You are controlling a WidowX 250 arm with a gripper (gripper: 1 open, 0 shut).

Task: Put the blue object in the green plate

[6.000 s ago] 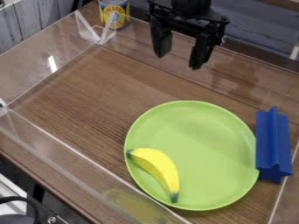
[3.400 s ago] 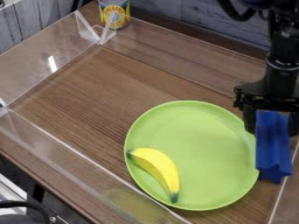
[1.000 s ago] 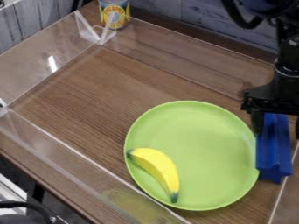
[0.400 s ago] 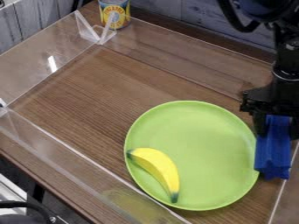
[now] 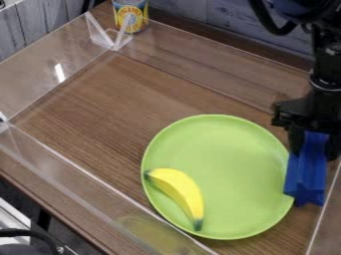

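On the green plate, near the tabletop's front edge, a banana already takes up the near-left part. At the right edge the claw looks clamped on the blue object's far end, though the fingers hide the contact. Held so near one end, the block could pivot, slip, or land half across the rim.

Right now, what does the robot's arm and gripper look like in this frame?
The gripper is all black: a blocky body with dark fingers pointing down. Above it rises a black, roughly cylindrical wrist section. A dark cable loops near the frame's top edge. No markings or labels are legible.
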